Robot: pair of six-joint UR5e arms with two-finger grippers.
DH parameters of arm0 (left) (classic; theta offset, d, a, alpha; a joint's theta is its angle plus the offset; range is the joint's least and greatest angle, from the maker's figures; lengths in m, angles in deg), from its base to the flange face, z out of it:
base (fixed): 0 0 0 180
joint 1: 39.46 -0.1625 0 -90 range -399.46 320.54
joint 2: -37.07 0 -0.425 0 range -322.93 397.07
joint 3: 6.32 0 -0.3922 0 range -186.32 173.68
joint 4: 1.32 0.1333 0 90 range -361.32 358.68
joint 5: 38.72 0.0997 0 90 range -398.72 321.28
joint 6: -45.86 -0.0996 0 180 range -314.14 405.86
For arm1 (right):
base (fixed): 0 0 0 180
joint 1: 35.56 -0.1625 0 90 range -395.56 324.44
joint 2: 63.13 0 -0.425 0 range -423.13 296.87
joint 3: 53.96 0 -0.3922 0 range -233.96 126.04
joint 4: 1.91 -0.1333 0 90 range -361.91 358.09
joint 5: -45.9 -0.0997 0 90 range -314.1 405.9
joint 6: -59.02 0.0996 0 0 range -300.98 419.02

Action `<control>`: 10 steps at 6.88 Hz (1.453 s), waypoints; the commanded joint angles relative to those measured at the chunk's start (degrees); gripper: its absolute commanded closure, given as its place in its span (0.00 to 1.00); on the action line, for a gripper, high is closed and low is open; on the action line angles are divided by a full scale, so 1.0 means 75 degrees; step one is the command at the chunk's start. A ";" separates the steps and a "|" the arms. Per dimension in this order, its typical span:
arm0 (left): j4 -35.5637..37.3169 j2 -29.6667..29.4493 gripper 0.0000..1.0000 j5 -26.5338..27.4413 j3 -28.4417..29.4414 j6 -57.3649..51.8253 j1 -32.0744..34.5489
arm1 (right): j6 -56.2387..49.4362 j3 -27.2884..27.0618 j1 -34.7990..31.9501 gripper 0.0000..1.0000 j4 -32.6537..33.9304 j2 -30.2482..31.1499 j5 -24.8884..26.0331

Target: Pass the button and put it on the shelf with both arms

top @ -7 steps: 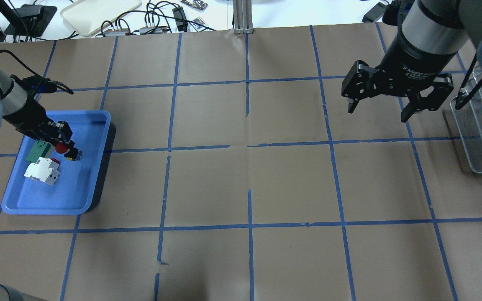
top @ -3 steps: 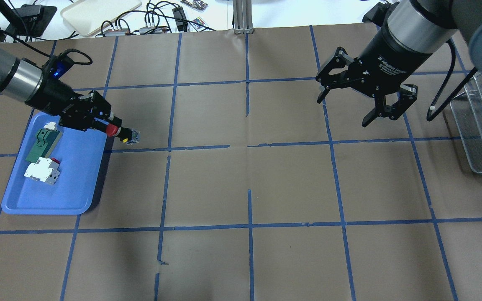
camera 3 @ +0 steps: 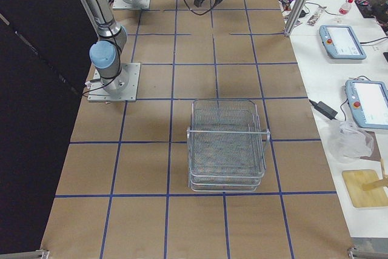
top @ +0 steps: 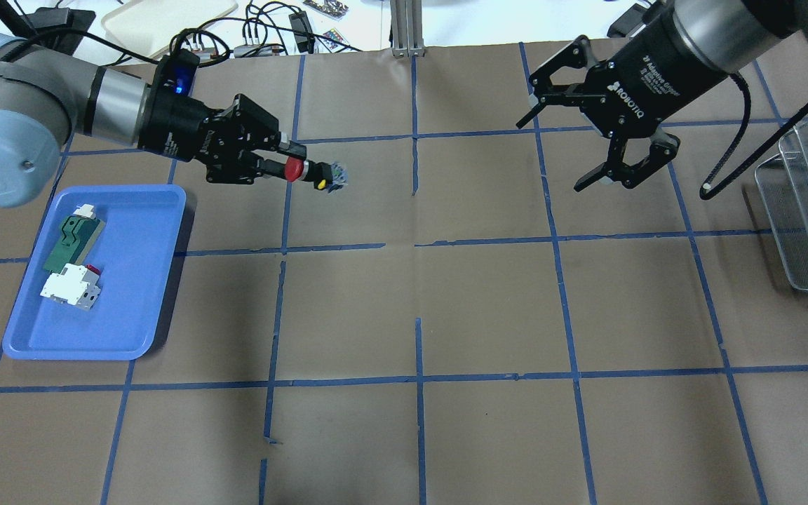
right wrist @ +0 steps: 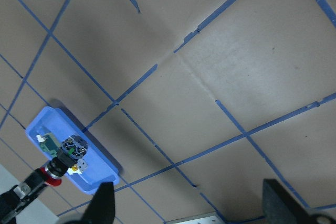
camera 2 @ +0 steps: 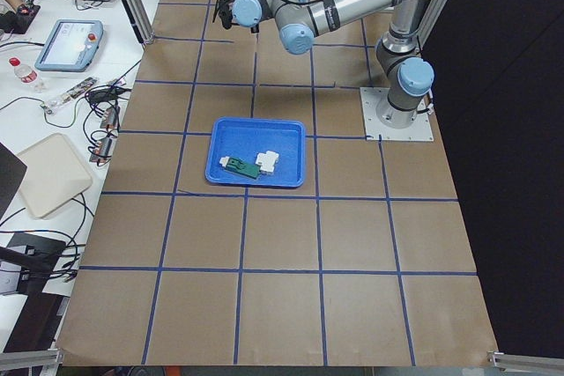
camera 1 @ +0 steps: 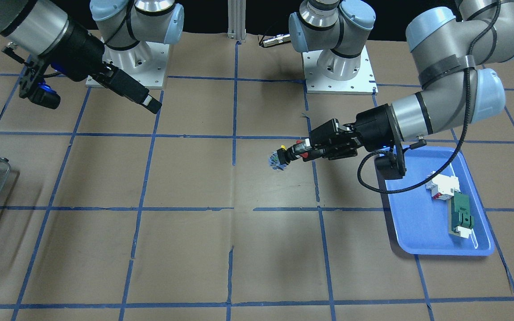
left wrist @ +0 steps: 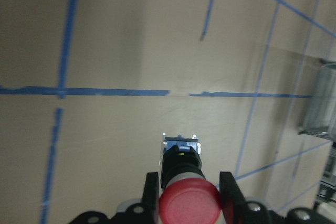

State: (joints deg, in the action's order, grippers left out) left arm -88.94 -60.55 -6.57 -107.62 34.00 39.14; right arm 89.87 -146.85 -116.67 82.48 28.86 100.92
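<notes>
My left gripper (top: pixel 293 169) is shut on the red cap end of the button (top: pixel 316 172) and holds it level above the table, rear block pointing toward the right arm. The button also shows in the front view (camera 1: pixel 283 156) and in the left wrist view (left wrist: pixel 181 163), between the fingers (left wrist: pixel 151 192). My right gripper (top: pixel 550 157) is open and empty, well to the right of the button, jaws turned toward it. In the right wrist view the button (right wrist: pixel 71 150) is small and far. The wire-mesh shelf (top: pixel 807 210) stands at the table's right edge.
A blue tray (top: pixel 130 308) at the left holds a white-and-red block (top: pixel 71 287) and a green flat part (top: pixel 71 238). Brown paper with blue tape lines covers the table. Cables and a beige tray (top: pixel 165 21) lie beyond the far edge.
My left gripper has lifted the button out of the blue tray and carried it right and farther back, toward the table's middle. My right gripper has moved left, turned, and stayed open.
</notes>
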 commanded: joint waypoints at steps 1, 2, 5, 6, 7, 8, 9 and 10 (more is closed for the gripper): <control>0.0035 0.0113 0.90 -0.1678 -0.0005 0.0360 0.0603 | 0.0233 -0.0002 0.0477 0.00 -0.0572 -0.0007 -0.0875; 0.0395 0.0206 0.93 -0.2149 0.0029 0.0618 0.1012 | 0.0745 0.0010 0.0571 0.00 -0.0727 0.0005 -0.0972; 0.4255 -0.0143 0.95 -0.2142 -0.0273 0.3669 0.1613 | 0.1535 0.0010 0.0584 0.00 -0.0717 0.0040 -0.2237; 0.4950 -0.0156 0.95 -0.2130 -0.0449 0.4259 0.1649 | 0.1709 -0.0002 0.0561 0.00 -0.0728 0.0052 -0.2505; 0.5166 -0.0156 0.95 -0.2107 -0.0474 0.4485 0.1649 | 0.1862 -0.0002 0.0561 0.00 -0.0694 0.0005 -0.2856; 0.5168 -0.0144 0.95 -0.2049 -0.0474 0.4511 0.1672 | 0.1863 -0.0002 0.0549 0.00 -0.0716 0.0016 -0.2848; 0.5168 -0.0144 0.95 -0.2048 -0.0462 0.4685 0.1696 | 0.1910 -0.0141 0.0537 0.00 -0.0659 0.0017 -0.2871; 0.5180 -0.0121 0.95 -0.2048 -0.0439 0.4826 0.1707 | 0.2084 -0.0282 0.0526 0.00 -0.0496 0.0005 -0.2894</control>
State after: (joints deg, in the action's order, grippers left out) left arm -50.29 -61.60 -21.98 -111.04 68.90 51.81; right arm 104.37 -147.86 -112.63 77.73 28.96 79.50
